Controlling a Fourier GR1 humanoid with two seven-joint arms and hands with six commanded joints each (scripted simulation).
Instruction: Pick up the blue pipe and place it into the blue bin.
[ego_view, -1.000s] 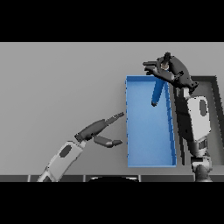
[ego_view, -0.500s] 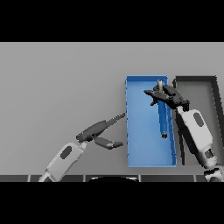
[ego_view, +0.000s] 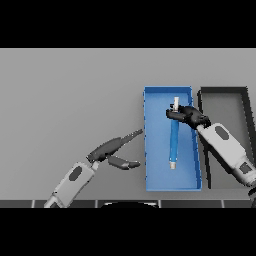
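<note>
Both robot hands differ: right (ego_view: 187, 115) grips blue pipe (ego_view: 174, 142) inside blue bin (ego_view: 150, 150); left (ego_view: 112, 150) spread.

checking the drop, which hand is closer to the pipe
Right. The right hand is at the upper end of the pipe, which lies in the blue bin. The left hand is open over the table, left of the bin.
</note>
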